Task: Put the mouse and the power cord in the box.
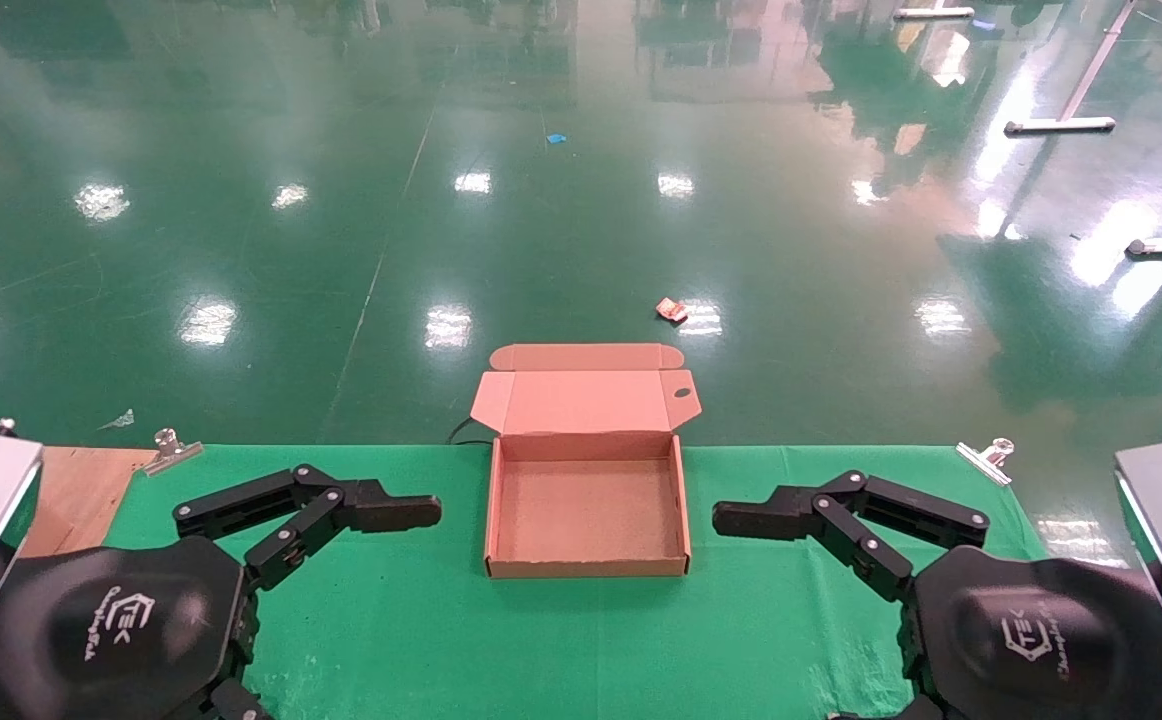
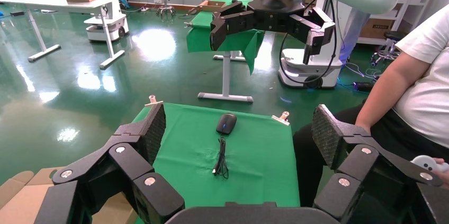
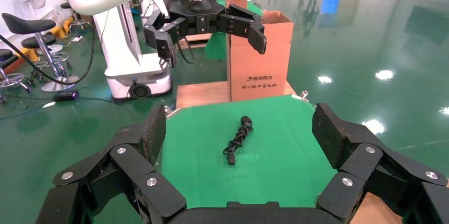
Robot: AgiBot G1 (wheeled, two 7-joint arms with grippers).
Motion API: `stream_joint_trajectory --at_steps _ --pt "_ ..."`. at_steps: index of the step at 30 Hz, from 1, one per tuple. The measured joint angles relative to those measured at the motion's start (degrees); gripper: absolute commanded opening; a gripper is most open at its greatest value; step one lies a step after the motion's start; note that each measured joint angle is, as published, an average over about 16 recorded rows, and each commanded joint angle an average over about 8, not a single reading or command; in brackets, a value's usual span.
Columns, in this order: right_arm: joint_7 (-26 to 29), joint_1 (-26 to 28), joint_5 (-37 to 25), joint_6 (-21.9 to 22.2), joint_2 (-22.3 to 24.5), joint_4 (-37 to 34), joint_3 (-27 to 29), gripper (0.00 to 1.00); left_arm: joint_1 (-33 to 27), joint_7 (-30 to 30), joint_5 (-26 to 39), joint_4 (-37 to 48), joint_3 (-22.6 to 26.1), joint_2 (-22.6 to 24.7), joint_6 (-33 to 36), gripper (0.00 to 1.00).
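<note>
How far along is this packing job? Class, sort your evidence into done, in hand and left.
Done: only that the box lies open and empty on the green table.

In hand: nothing; the left gripper and right gripper hang open beside it.

Left: the mouse and the power cord each lie on green cloth, neither yet boxed.

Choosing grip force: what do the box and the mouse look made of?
The box looks like matte brown corrugated cardboard: folded flaps, dull fibrous walls. The mouse looks like glossy black plastic, judging by its smooth shell and a highlight. Both grippers hover open.
</note>
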Motion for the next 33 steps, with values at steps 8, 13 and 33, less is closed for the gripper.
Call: stream_joint_trajectory --at_steps 8,13,33 --pt "0.0 0.0 0.0 0.0 0.0 0.0 0.0 1.0 0.0 0.0 0.0 0.0 0.0 0.0 0.0 1.0" --pt "0.0 0.0 0.0 0.0 0.0 0.0 0.0 1.0 0.0 0.0 0.0 0.0 0.0 0.0 0.0 1.0" --pt "-2.9 1.8 -7.2 -0.9 0.1 0.6 -2.3 1.0 -2.1 0.1 4.4 1.3 2.2 0.3 1.4 1.0"
